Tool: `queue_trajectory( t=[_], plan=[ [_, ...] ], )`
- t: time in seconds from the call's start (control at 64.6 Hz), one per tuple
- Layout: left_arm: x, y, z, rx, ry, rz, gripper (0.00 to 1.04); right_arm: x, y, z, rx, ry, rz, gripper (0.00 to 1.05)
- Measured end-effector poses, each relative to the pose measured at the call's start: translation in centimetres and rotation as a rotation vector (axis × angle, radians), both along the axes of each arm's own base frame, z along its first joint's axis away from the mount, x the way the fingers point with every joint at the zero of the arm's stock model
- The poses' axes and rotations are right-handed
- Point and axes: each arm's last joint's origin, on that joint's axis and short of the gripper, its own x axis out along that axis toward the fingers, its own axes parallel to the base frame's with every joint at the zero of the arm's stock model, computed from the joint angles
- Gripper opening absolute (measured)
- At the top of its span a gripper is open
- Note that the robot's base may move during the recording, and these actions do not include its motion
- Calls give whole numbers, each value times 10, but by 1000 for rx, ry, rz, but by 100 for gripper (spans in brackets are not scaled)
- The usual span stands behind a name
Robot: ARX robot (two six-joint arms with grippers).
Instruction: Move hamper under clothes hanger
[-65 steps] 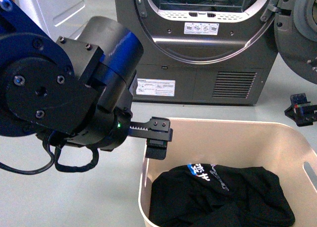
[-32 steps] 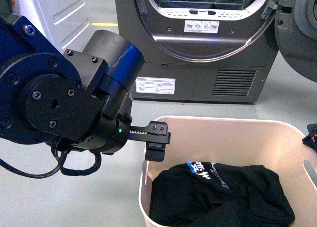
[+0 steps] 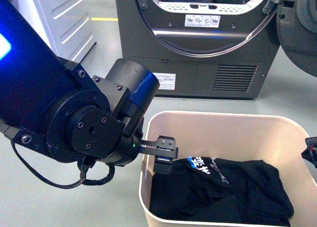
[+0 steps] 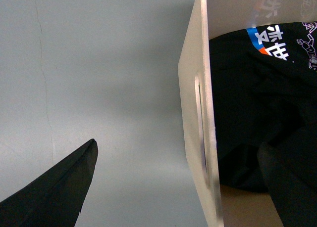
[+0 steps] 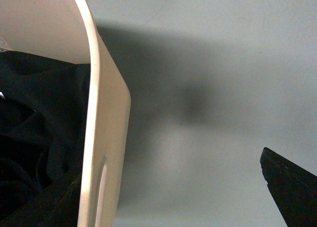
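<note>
Beige, smooth plastic forms the hamper [image 3: 223, 119], a round-cornered tub with slot handles, standing on the pale floor [image 3: 99, 207] just in front of the grey dryer [image 3: 198, 39]. A crumpled black garment [image 3: 223, 187] with printed lettering lies inside. The left gripper [image 3: 163, 155], on a bulky black arm angled downward, straddles one short wall, jaws apart. The right gripper [image 5: 168, 167] straddles the opposite wall, likewise parted.

The left gripper [image 4: 177, 147] has sunk from the hamper's [image 3: 223, 119] rim to straddle its wall, and the right gripper [image 5: 168, 168] now sits lower beside the hamper.
</note>
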Motion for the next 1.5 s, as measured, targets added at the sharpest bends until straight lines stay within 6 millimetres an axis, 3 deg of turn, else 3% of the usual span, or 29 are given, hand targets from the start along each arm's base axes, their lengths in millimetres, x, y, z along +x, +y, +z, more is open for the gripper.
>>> queue_trajectory(
  t=[0.542,0.635,0.759,1.162,1.208,1.239,1.502],
  plan=[
    [6,-9,-17,18,28,7,98,-3,-2,-9,-16,29,-20,97],
    [8,-11,-19,18,30,8,97,-4,-1,-10,-15,33,-22,82],
    [8,-12,-24,27,45,9,75,-4,4,-12,-16,36,-13,61],
    [11,-21,-22,13,47,-9,22,-4,8,-13,-22,42,-5,11],
    [12,-24,-21,4,48,-18,12,-5,8,-14,-17,43,-9,3],
    [12,-25,-21,-5,49,-10,6,-5,8,-13,-14,43,-15,2],
    [12,-25,-16,-16,50,12,4,-9,9,-7,-3,63,-33,2]
  ],
)
